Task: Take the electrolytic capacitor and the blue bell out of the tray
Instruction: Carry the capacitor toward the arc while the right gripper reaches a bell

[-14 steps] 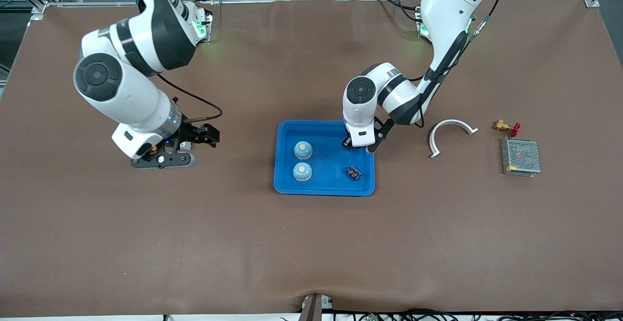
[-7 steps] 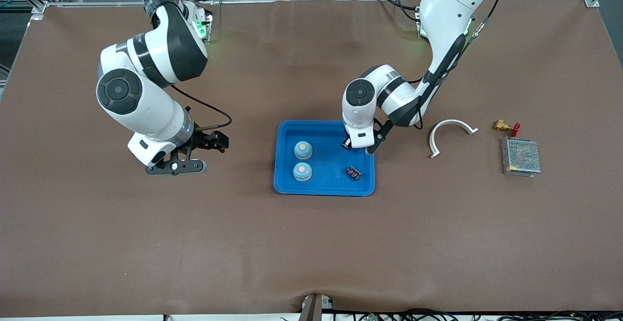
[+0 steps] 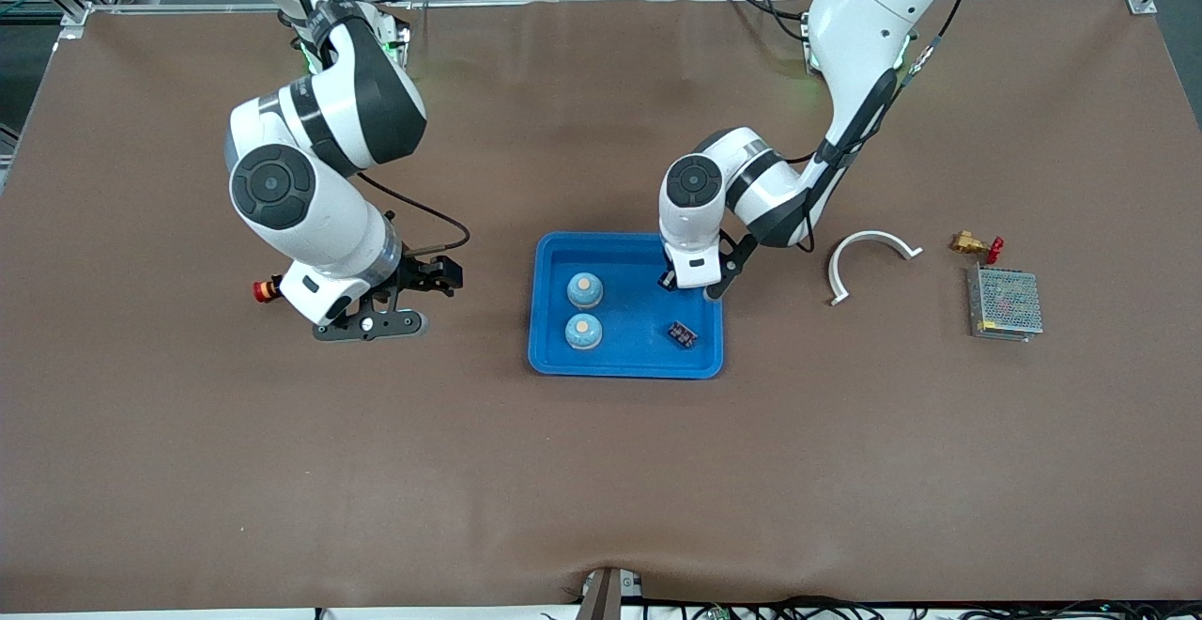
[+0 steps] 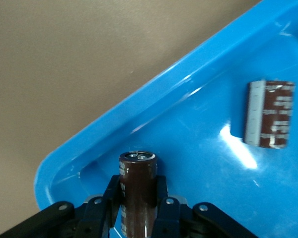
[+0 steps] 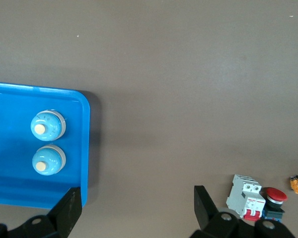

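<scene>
Electrolytic capacitor [image 4: 137, 191] inside tray [image 3: 554, 357], at corner toward left arm's base, clamped lying on its side in left hand [image 4: 138, 208]. Grasp step done; next: lift clear of tray rim. Right hand [image 5: 136, 208] spread wide, empty, over desk [image 3: 601, 488] beside tray; blue bells [image 3: 584, 289] untouched.

The left arm reaches down from its base, elbow bent, its wrist pointing straight down over the corner of the tray [image 3: 554, 357] toward the left arm's end and the bases. The left gripper [image 4: 137, 198] is clamped on a dark-brown electrolytic capacitor [image 4: 137, 184] lying on its side, one finger [image 4: 111, 198] pressed to each side. The right arm is folded low over the bare table toward its own end, and the right gripper [image 5: 134, 208] hangs with its fingers [image 5: 68, 208] spread wide, holding nothing.
</scene>
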